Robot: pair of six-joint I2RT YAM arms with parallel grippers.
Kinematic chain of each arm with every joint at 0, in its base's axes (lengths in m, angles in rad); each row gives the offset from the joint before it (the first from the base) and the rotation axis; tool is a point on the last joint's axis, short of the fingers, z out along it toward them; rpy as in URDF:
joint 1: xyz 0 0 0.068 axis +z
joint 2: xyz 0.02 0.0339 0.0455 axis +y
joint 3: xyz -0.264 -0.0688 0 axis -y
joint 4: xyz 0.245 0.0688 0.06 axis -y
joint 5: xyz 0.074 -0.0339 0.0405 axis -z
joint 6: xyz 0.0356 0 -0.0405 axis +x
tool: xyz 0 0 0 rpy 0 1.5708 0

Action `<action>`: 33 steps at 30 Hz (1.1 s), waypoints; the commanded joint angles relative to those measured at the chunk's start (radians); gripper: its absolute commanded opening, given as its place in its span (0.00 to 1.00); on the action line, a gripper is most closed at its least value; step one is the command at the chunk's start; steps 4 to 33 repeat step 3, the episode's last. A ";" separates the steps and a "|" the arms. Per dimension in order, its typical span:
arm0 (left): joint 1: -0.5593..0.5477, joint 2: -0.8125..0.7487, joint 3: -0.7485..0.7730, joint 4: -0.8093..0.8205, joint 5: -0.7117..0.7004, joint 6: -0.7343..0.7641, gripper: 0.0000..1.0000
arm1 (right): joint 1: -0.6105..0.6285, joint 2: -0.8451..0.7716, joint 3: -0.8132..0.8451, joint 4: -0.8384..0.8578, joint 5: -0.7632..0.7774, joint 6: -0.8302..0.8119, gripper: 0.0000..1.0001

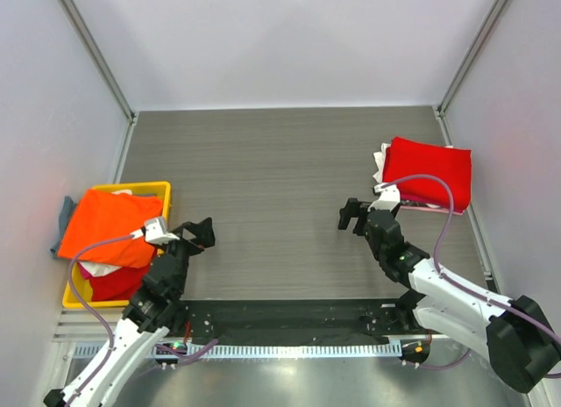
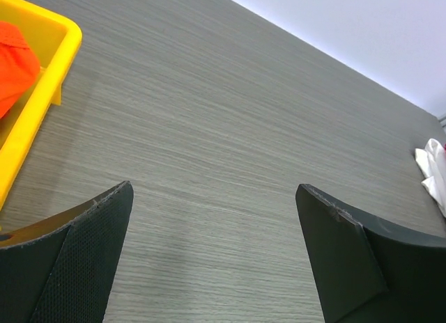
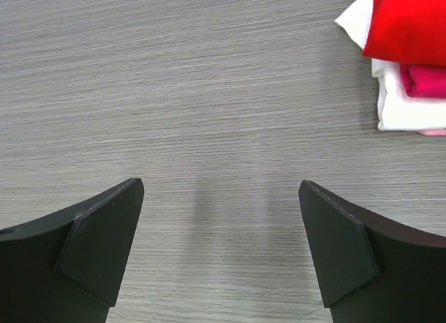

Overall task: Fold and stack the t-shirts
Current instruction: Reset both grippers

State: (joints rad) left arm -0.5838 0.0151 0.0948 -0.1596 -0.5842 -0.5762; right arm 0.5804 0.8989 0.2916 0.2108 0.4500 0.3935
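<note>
Top external view, single pass. Noted left tool [image 1: 200, 235] released, jaws spread wide, hovering over grey woodgrain counter [image 1: 280, 161]. Logged yellow crate [image 1: 163, 189] just to that tool's left, orange t-shirt [image 1: 110, 224] heaped over it and spilling past the rim, dark red t-shirt [image 1: 112, 284] tucked beneath. From left wrist view: left tool [image 2: 212, 198] with counter showing between the fingers, yellow crate [image 2: 49, 79] and orange t-shirt [image 2: 12, 65] at far left, scrap of white cloth [image 2: 433, 173] far off to the right. Noted right tool [image 1: 356, 216] likewise released, jaws wide; same from right wrist view, right tool [image 3: 221, 191] over counter [image 3: 209, 93]. Found folded stack ahead and to right of that tool, apart from it: bright red t-shirt [image 1: 428, 172] on top, magenta t-shirt [image 3: 426, 81] under it, white t-shirt [image 3: 411, 113] lower down. Both tools well apart from each other.
</note>
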 commanded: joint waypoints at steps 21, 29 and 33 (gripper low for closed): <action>0.004 0.055 0.017 0.017 -0.042 -0.022 1.00 | -0.001 -0.031 0.009 0.054 0.032 0.018 1.00; 0.004 0.055 0.017 0.017 -0.042 -0.022 1.00 | -0.001 -0.031 0.009 0.054 0.032 0.018 1.00; 0.004 0.055 0.017 0.017 -0.042 -0.022 1.00 | -0.001 -0.031 0.009 0.054 0.032 0.018 1.00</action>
